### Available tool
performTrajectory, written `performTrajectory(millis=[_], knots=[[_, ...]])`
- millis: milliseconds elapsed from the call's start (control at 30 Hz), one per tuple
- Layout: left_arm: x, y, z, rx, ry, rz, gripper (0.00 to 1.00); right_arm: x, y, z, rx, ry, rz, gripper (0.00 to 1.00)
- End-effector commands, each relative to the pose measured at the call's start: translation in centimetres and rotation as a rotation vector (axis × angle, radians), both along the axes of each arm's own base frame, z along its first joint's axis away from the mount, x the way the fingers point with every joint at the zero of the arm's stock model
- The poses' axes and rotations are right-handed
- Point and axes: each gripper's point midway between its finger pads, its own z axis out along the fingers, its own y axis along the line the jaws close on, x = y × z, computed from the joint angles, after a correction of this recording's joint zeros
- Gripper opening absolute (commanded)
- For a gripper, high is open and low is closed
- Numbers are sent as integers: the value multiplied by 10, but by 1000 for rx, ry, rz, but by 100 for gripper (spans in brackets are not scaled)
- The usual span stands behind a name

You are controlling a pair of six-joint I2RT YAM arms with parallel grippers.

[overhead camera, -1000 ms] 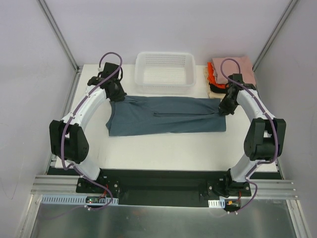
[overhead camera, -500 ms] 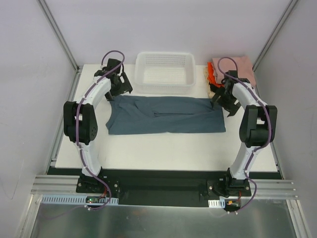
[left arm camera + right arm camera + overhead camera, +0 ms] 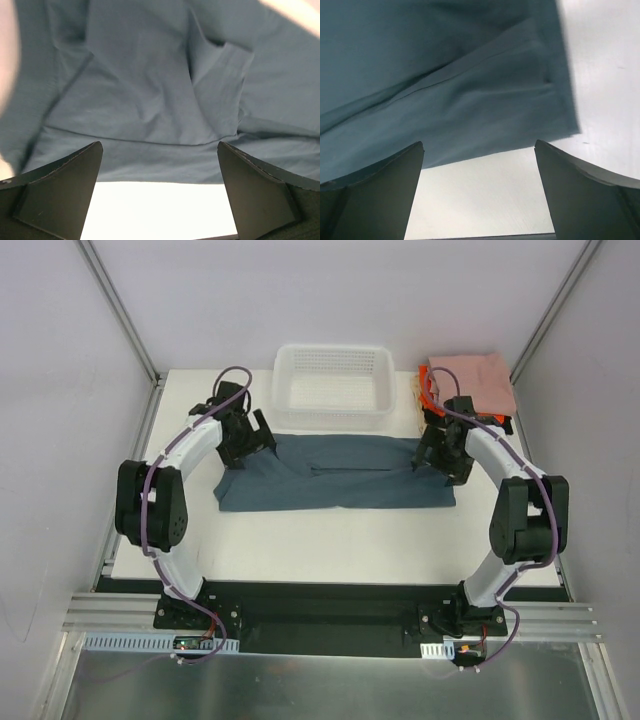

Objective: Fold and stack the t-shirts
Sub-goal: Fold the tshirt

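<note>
A slate blue-grey t-shirt (image 3: 335, 472) lies folded into a long band across the middle of the white table; it fills the left wrist view (image 3: 150, 90) and the right wrist view (image 3: 445, 90). My left gripper (image 3: 248, 440) hangs open over the shirt's far left corner, nothing between its fingers (image 3: 60, 190). Over the far right corner my right gripper (image 3: 440, 450) is also open and empty, fingers (image 3: 585, 195) wide apart above the shirt. A stack of folded t-shirts (image 3: 470, 385), dusty pink on top with orange-red and black edges showing, sits at the back right.
A white plastic mesh basket (image 3: 333, 387) stands at the back centre, just behind the blue-grey shirt. Grey walls and metal frame posts close in the table on both sides. The arm bases sit on the black rail (image 3: 330, 612) at the near edge.
Both grippers let go of the blue-grey shirt's far corners and opened wide. The arms came down and drew back slightly, and the shirt stays flat on the table.
</note>
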Motion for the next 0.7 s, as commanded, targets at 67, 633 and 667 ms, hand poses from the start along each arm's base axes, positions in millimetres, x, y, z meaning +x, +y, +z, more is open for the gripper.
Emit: performTrajectory(millis=[67, 633, 667], knots=[[-17, -32, -18, -108, 50, -40, 99, 16, 59, 0, 214, -46, 196, 97], [-9, 21, -90, -33, 215, 71, 99, -121, 83, -55, 368, 324, 293, 97], [1, 25, -87, -31, 194, 72, 99, -144, 96, -54, 404, 385, 347, 97]])
